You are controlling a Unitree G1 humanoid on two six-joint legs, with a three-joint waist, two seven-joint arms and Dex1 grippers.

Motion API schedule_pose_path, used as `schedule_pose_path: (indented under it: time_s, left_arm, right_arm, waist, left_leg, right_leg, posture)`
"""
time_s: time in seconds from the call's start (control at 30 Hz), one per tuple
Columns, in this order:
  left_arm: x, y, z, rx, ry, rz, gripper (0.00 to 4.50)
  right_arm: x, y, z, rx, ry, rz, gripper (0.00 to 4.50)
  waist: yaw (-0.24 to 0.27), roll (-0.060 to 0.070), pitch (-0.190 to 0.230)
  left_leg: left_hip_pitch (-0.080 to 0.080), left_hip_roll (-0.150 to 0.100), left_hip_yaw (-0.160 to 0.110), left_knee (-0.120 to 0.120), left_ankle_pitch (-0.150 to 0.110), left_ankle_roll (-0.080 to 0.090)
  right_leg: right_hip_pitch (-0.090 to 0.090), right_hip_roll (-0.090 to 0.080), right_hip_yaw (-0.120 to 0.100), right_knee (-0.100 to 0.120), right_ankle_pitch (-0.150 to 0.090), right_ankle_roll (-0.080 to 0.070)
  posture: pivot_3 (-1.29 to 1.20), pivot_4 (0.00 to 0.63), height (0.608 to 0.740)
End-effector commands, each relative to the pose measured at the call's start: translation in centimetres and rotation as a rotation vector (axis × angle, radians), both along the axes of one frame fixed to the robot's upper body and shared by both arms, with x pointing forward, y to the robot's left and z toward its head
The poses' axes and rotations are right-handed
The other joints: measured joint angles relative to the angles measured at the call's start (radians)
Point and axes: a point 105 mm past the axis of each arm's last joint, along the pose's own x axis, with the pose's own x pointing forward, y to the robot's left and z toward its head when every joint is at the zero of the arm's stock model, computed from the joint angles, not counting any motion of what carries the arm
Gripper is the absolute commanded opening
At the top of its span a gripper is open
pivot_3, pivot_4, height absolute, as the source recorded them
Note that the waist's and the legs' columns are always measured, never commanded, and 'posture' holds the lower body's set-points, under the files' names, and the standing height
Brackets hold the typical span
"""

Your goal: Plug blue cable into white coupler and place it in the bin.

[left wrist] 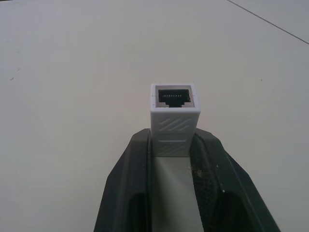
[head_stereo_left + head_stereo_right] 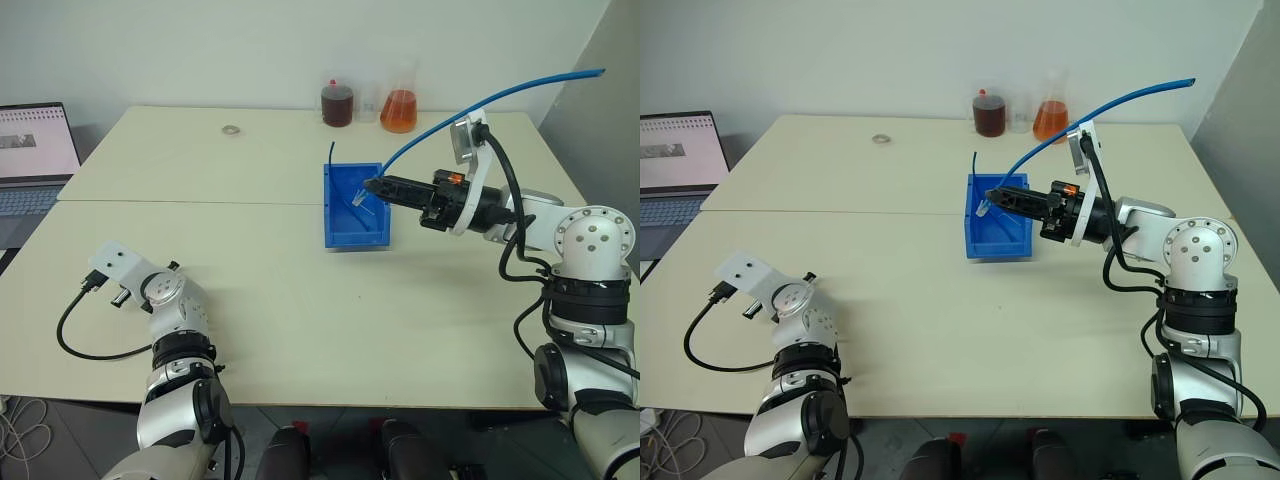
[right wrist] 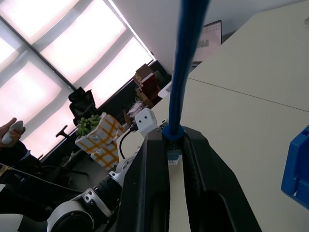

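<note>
Over the table [image 2: 300,330], white coupler [image 1: 174,118] socket-outward along left pincer [image 1: 175,145].

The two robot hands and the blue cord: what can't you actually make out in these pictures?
- Left gripper: its fingers and the white coupler they grip are hidden behind the wrist in the head views.
- Cable's plug: in the right wrist view, mostly covered by the right gripper fingers.
- Bin: its floor is partly hidden by the right gripper.
</note>
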Motion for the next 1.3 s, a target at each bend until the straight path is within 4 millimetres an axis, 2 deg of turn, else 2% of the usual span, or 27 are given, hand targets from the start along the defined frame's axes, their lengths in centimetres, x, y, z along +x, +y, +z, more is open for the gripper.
schedule_pose_path:
  time_s: [0.03, 0.1, 0.2, 0.23, 0.27, 0.3, 0.37, 0.43, 0.5, 0.57, 0.67, 0.7, 0.8, 0.87, 1.0, 1.13, 1.3]
  left_arm:
    - [-0.2, -0.4, -1.7, -0.050, 0.048, -0.009, 0.76]
    - [0.1, -0.5, -1.4, -0.030, 0.051, -0.036, 0.76]
    - [2.3, -1.9, 1.2, 0.116, 0.045, -0.239, 0.76]
    - [3.3, -2.7, 2.7, 0.190, 0.020, -0.355, 0.76]
    - [4.4, -4.0, 4.6, 0.313, 0.003, -0.511, 0.76]
    - [5.1, -5.1, 5.7, 0.398, 0.001, -0.623, 0.76]
    - [6.0, -9.0, 7.8, 0.526, -0.032, -0.961, 0.76]
    - [5.4, -12.8, 9.1, 0.541, -0.099, -1.255, 0.76]
    - [3.9, -16.0, 10.1, 0.524, -0.179, -1.504, 0.76]
    - [2.5, -17.8, 10.4, 0.521, -0.210, -1.671, 0.76]
    - [-1.2, -21.4, 11.0, 0.543, -0.257, -1.991, 0.76]
    - [-2.0, -22.1, 11.0, 0.544, -0.263, -2.054, 0.76]
    - [-5.2, -24.2, 9.0, 0.557, -0.211, -2.303, 0.76]
    - [-6.2, -25.1, 7.1, 0.594, -0.166, -2.396, 0.76]
    - [-6.3, -25.7, 3.9, 0.647, -0.093, -2.492, 0.76]
    - [-5.8, -26.1, 1.0, 0.664, -0.063, -2.515, 0.76]
    - [-5.5, -26.4, -1.2, 0.704, -0.056, -2.539, 0.76]
  right_arm:
    - [-0.5, -0.2, 1.7, 0.021, -0.068, 0.001, 0.13]
    - [-0.5, -0.2, 1.7, 0.022, -0.069, -0.003, 0.13]
    - [-0.3, -0.4, 1.8, 0.022, -0.078, -0.018, 0.13]
    - [-0.3, -0.5, 2.0, 0.018, -0.088, -0.022, 0.13]
    - [-0.3, -0.7, 2.2, 0.011, -0.102, -0.025, 0.13]
    - [-0.2, -0.8, 2.4, 0.006, -0.112, -0.028, 0.13]
    - [-0.2, -1.2, 2.9, -0.008, -0.138, -0.031, 0.13]
    - [0.0, -1.5, 3.1, -0.024, -0.157, -0.040, 0.13]
    - [0.2, -1.8, 2.9, -0.048, -0.168, -0.054, 0.13]
    - [0.3, -2.0, 2.6, -0.063, -0.175, -0.057, 0.13]
    - [0.2, -2.1, 2.1, -0.088, -0.186, -0.053, 0.13]
    - [0.1, -2.2, 2.1, -0.093, -0.190, -0.052, 0.13]
    - [0.2, -2.4, 1.9, -0.110, -0.202, -0.059, 0.13]
    - [0.2, -2.3, 1.6, -0.128, -0.209, -0.059, 0.13]
    - [0.0, -1.9, 0.6, -0.195, -0.249, -0.054, 0.13]
    - [-1.3, -0.9, -1.8, -0.287, -0.287, 0.013, 0.13]
    - [-2.7, 0.1, -5.2, -0.409, -0.380, 0.096, 0.13]
  waist:
    - [0.000, 0.000, 0.000]
    - [0.000, 0.000, 0.000]
    - [0.001, 0.000, 0.000]
    - [0.002, 0.000, 0.000]
    - [0.002, -0.001, 0.001]
    - [0.002, -0.003, 0.002]
    - [0.002, -0.006, 0.003]
    - [0.000, -0.006, 0.003]
    - [-0.001, -0.005, 0.003]
    - [-0.001, -0.005, 0.003]
    - [-0.011, -0.005, 0.004]
    - [-0.012, -0.005, 0.004]
    - [-0.012, -0.005, 0.004]
    - [-0.011, -0.004, 0.004]
    - [-0.008, -0.004, 0.004]
    - [-0.003, -0.004, 0.004]
    - [-0.001, -0.004, 0.005]
  left_leg:
    - [0.000, 0.000, 0.000, 0.000, 0.000, 0.000]
    - [0.000, 0.000, 0.000, 0.000, 0.000, 0.000]
    - [0.000, 0.000, 0.000, 0.000, 0.000, 0.000]
    - [0.000, 0.000, -0.001, 0.000, 0.000, 0.000]
    - [-0.001, 0.000, -0.001, 0.000, 0.000, 0.000]
    - [-0.001, 0.000, -0.001, 0.000, 0.000, 0.000]
    - [-0.003, 0.000, -0.002, 0.000, 0.000, -0.001]
    - [-0.004, 0.000, -0.002, 0.000, 0.001, -0.002]
    - [-0.005, 0.000, -0.002, -0.001, 0.001, -0.003]
    - [-0.005, 0.001, -0.001, -0.002, 0.001, -0.003]
    - [-0.005, 0.002, -0.001, -0.003, 0.000, -0.002]
    - [-0.005, 0.002, -0.001, -0.003, 0.000, -0.001]
    - [-0.005, 0.002, -0.001, -0.003, 0.000, -0.001]
    - [-0.004, 0.002, 0.000, -0.003, 0.000, -0.001]
    - [-0.003, 0.002, 0.000, -0.002, -0.001, -0.001]
    - [-0.002, 0.002, 0.000, -0.002, -0.001, 0.000]
    - [-0.004, 0.002, 0.000, -0.001, -0.001, 0.000]
  right_leg:
    - [0.000, 0.000, 0.000, 0.000, 0.000, 0.000]
    - [0.000, 0.000, 0.000, 0.000, 0.000, 0.000]
    - [0.000, 0.000, 0.000, 0.000, 0.000, 0.000]
    - [0.000, 0.000, -0.001, 0.000, 0.000, 0.000]
    - [0.000, 0.000, -0.001, 0.000, 0.000, 0.000]
    - [0.000, 0.000, -0.001, 0.000, 0.000, 0.000]
    - [-0.001, 0.000, -0.002, -0.001, 0.000, 0.000]
    - [-0.001, 0.000, -0.003, -0.003, 0.000, 0.000]
    - [-0.002, 0.000, -0.003, -0.004, 0.000, -0.001]
    - [-0.002, -0.001, -0.003, -0.005, -0.001, -0.002]
    - [-0.003, 0.000, -0.002, -0.005, -0.001, -0.002]
    - [-0.003, 0.000, -0.002, -0.004, -0.001, -0.002]
    - [-0.004, 0.001, -0.002, -0.004, -0.001, -0.002]
    - [-0.003, 0.001, -0.001, -0.004, -0.001, -0.002]
    - [-0.002, 0.002, -0.001, -0.004, -0.001, -0.002]
    - [-0.002, 0.002, -0.001, -0.004, -0.002, -0.002]
    - [-0.003, 0.002, -0.001, -0.004, -0.001, -0.002]
  posture:
    - [0.00, 0.150, 0.740]
    - [0.00, 0.150, 0.740]
    - [0.00, 0.150, 0.740]
    - [0.00, 0.150, 0.740]
    - [0.00, 0.150, 0.740]
    - [0.00, 0.150, 0.740]
    - [0.00, 0.150, 0.740]
    - [0.00, 0.150, 0.740]
    - [0.00, 0.150, 0.740]
    - [0.00, 0.150, 0.740]
    - [0.00, 0.150, 0.740]
    - [0.00, 0.150, 0.740]
    - [0.00, 0.150, 0.740]
    - [0.00, 0.150, 0.740]
    - [0.00, 0.150, 0.740]
    - [0.00, 0.150, 0.740]
    - [0.00, 0.150, 0.740]
